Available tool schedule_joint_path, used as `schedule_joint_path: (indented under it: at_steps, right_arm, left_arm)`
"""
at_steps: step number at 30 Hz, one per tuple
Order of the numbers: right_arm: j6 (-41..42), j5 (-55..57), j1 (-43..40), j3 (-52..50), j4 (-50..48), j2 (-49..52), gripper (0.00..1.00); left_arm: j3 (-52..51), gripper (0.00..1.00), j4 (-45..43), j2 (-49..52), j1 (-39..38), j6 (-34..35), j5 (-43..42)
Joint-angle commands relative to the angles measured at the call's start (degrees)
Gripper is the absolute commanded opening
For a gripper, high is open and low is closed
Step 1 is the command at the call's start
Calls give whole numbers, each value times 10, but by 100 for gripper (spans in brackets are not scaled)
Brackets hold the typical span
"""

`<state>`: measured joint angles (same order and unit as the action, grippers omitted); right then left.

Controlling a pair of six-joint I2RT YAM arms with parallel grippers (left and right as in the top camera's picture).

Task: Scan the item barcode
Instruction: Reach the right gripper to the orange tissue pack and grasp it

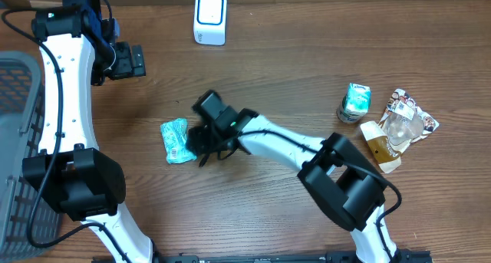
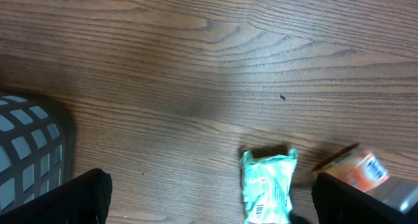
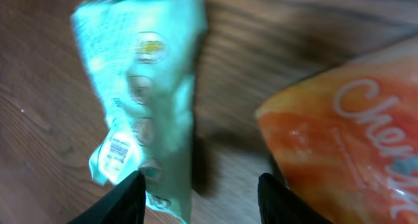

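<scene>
Mint-green packet [image 3: 140, 87] lies flat just ahead of the right gripper [image 3: 201, 188], jaws released.

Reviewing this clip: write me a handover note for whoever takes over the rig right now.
Left gripper: open, empty, off to the left, away from the items.
Right gripper: jaws apart, right at the green packet, no grip visible.
Things: the green packet lies on the table, with an orange packet beside it. The white scanner stands at the far edge.
Done: packet not yet at the scanner.
Left: grasp the packet and show its barcode to the scanner.
</scene>
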<state>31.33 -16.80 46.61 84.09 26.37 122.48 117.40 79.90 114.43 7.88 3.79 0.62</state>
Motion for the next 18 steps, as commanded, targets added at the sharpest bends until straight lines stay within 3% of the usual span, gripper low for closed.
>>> schedule_joint_path:
  at_steps: [1,9,11,13,18]
  right_arm:
    - [-7,-47,-42,0,15,-14,52]
    - [-30,-52,-86,0,86,-60,53]
    - [-26,-51,-103,0,94,-72,49]
    - [22,-34,-126,0,103,-78,40]
    - [95,-28,-156,-2,108,-73,40]
  left_arm:
    - [0,100,0,-16,0,-14,-2]
    - [0,100,0,-16,0,-14,-2]
    - [0,100,0,-16,0,-14,-2]
    - [0,100,0,-16,0,-14,-2]
    - [0,100,0,-16,0,-14,-2]
